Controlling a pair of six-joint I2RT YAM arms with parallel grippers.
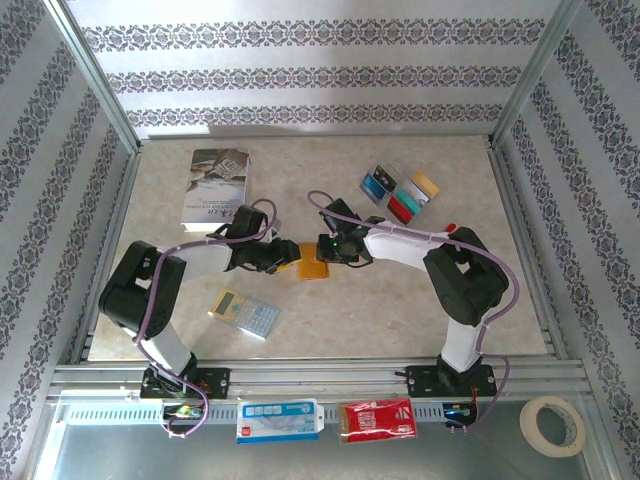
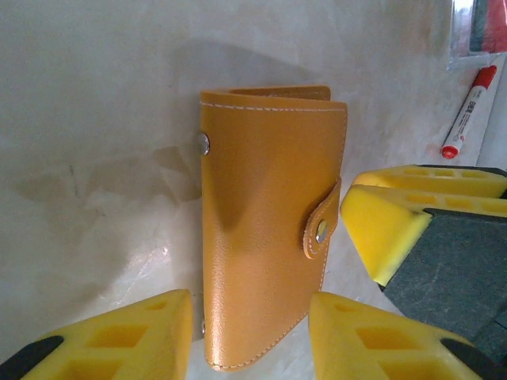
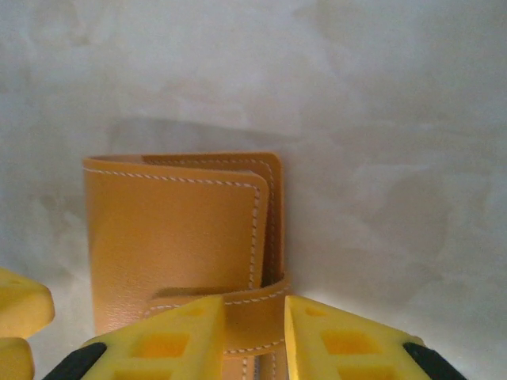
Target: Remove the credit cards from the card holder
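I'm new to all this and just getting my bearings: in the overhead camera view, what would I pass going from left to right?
Grey book → orange card holder → credit cards → roll of tape.

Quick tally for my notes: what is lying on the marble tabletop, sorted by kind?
Card holder: 1
Loose cards: 6 (blue, black, teal, white, red, gold)
Book: 1
Calculator: 1
Red marker: 1
Total: 10
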